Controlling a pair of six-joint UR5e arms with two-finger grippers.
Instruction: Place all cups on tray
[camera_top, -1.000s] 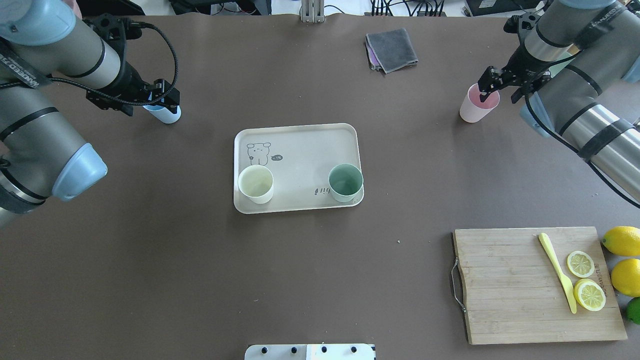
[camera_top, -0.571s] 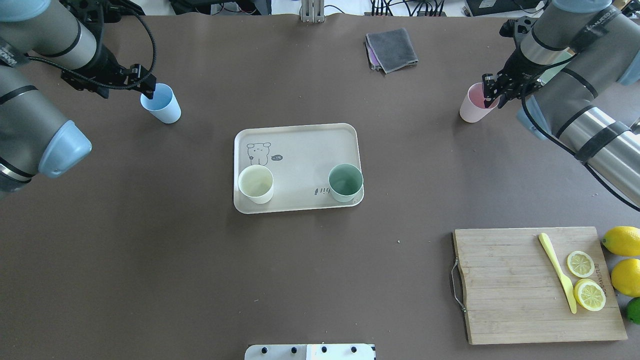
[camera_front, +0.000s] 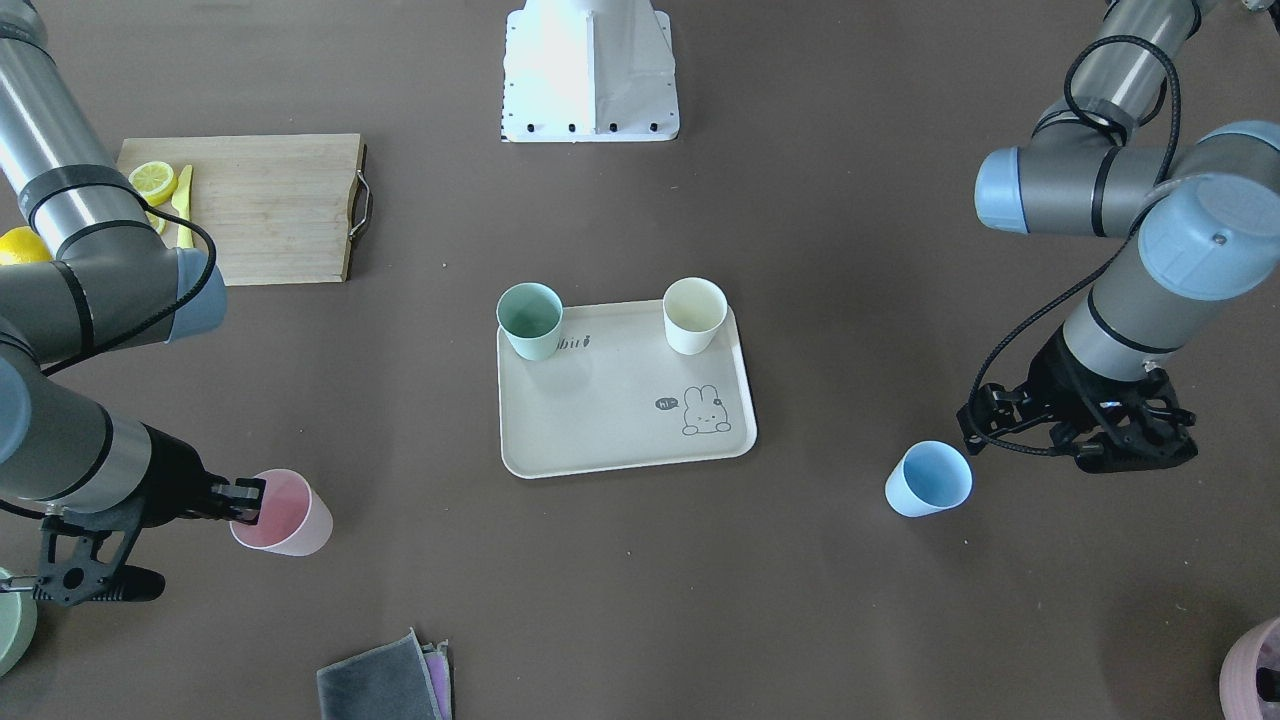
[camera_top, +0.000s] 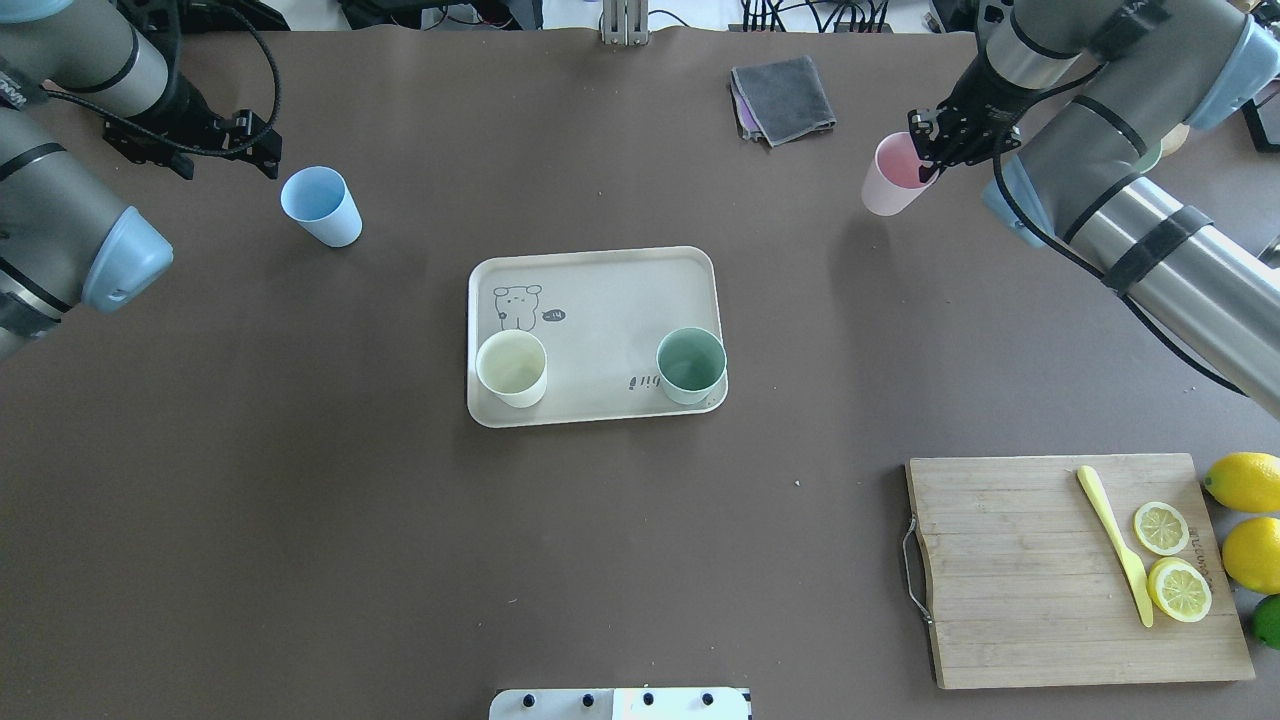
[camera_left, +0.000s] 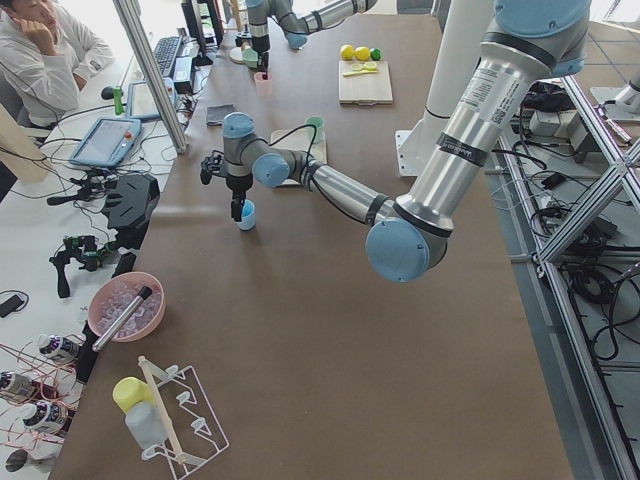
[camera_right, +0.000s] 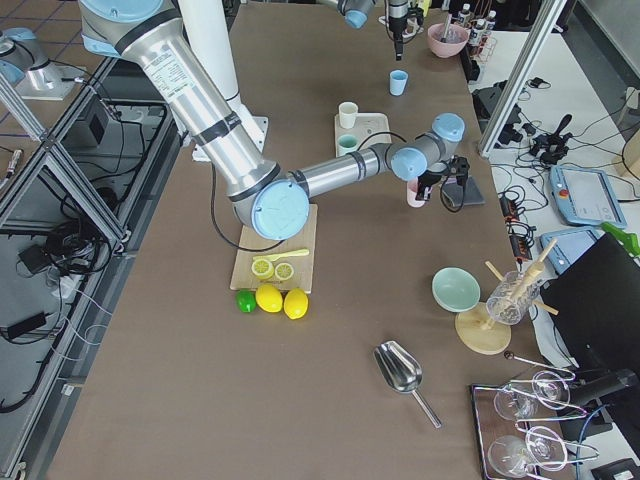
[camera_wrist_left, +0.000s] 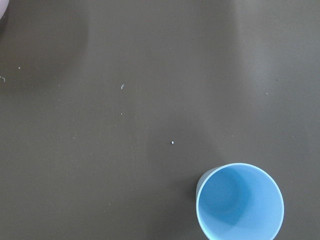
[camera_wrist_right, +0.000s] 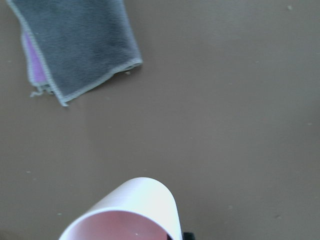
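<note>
R gripper (camera_top: 925, 152) is clamped on the pink cup (camera_top: 888, 185) by its rim, one finger inside and one outside. That pinch suits a thin-walled tumbler w/ no handle. The cup hangs tilted, prob. just off the table, toward the far right edge, near the grey cloth (camera_top: 785, 98).

L gripper (camera_top: 258, 143) holds nothing and its fingers look parted. It sits near the far left corner, just beside the light blue cup (camera_top: 322, 206) but not touching it. That cup stands upright on the table, well apart from the tray (camera_top: 600, 290).

The cream cup (camera_top: 511, 368) and sage green cup (camera_top: 691, 365) stand in the tray's two corners nearest the robot, which leaves the far half for the other two.

Hard to see:
- The R inner fingertip is hidden in the cup.
- R wrist cam cuts the pink cup at its bottom edge.
- L wrist cam shows no fingers, and the blue cup is clipped at the bottom.
</note>
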